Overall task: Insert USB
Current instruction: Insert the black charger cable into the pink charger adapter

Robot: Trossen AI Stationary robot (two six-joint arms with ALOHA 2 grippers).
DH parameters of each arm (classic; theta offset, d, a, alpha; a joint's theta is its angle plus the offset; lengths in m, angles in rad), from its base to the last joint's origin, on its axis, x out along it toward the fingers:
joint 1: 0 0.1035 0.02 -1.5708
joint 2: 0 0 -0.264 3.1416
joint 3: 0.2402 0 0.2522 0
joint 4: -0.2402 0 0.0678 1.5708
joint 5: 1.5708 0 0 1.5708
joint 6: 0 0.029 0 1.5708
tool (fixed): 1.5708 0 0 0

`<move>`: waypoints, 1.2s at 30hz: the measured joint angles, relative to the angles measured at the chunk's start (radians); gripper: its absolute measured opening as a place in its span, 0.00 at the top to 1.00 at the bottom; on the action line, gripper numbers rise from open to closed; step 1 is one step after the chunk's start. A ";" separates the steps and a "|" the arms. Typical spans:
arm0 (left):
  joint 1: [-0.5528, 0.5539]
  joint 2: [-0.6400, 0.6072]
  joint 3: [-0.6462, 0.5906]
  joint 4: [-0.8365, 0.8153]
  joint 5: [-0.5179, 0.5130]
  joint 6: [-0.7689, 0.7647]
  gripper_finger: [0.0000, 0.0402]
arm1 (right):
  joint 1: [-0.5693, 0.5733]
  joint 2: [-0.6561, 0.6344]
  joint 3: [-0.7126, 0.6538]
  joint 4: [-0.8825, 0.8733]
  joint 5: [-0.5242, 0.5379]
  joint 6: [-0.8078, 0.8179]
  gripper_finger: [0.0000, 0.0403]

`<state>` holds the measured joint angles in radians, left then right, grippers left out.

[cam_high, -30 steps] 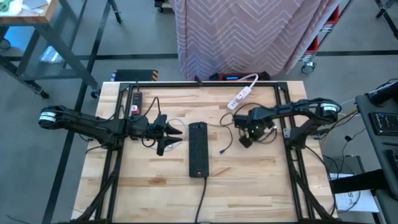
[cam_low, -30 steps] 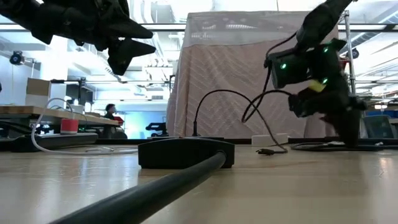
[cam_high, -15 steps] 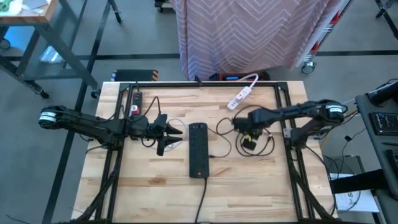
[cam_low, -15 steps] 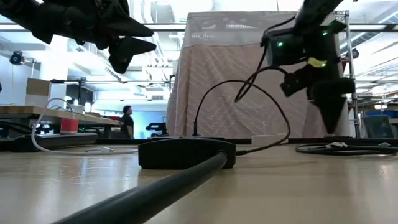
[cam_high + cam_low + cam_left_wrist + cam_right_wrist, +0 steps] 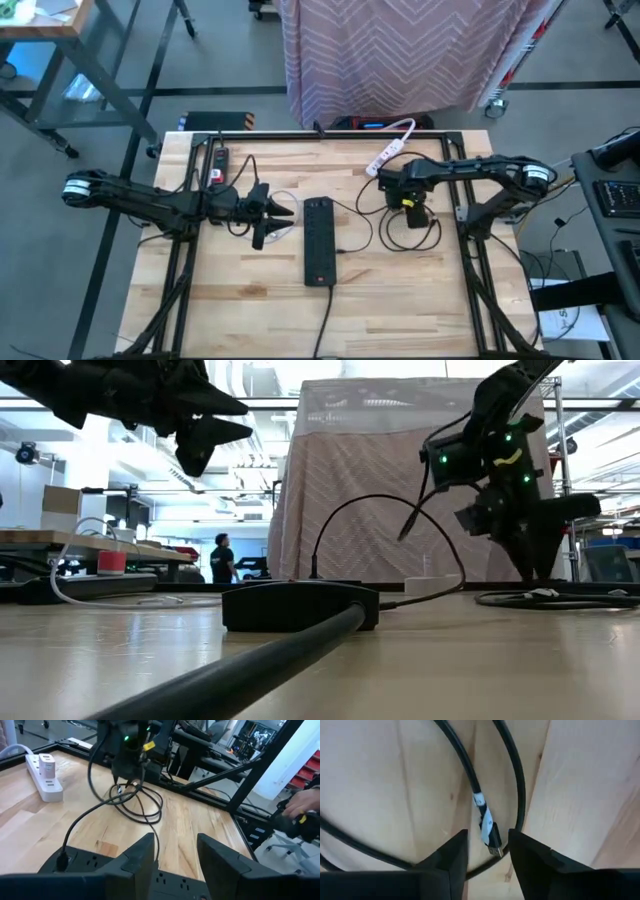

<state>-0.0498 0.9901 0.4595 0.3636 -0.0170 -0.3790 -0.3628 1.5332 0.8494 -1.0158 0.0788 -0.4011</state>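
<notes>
Right wrist view shows my right gripper (image 5: 487,857) spread apart, unclenched, hovering directly above the USB plug (image 5: 491,836) lying on the counter (image 5: 580,795) within its coiled cable (image 5: 410,232). At nine o'clock of the black power strip (image 5: 318,240), my left gripper (image 5: 175,851) waits released.

I'm looking into a robotics lab or workshop: my wooden table (image 5: 250,300) stands on grey concrete floor (image 5: 80,240), with a draped rack (image 5: 400,50), workbenches (image 5: 60,540) and a person (image 5: 222,557) behind.
</notes>
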 joint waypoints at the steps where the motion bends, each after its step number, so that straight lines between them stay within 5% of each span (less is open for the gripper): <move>1: 0.000 0.000 0.002 0.000 0.000 0.000 0.67 | -0.006 0.012 0.000 0.002 0.000 0.000 0.66; 14: 0.000 0.002 0.004 -0.011 0.000 0.000 0.71 | -0.017 0.202 0.010 0.003 0.001 -0.027 0.79; 31: -0.002 -0.030 0.004 -0.003 0.047 -0.023 0.71 | -0.019 0.177 0.040 -0.013 -0.037 -0.028 0.98; 36: -0.020 -0.073 0.004 -0.013 0.063 -0.027 0.73 | -0.018 0.036 0.051 -0.012 -0.153 0.063 0.98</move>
<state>-0.0701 0.9172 0.4633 0.3502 0.0460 -0.4057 -0.3807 1.5688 0.9009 -1.0276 -0.0744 -0.3379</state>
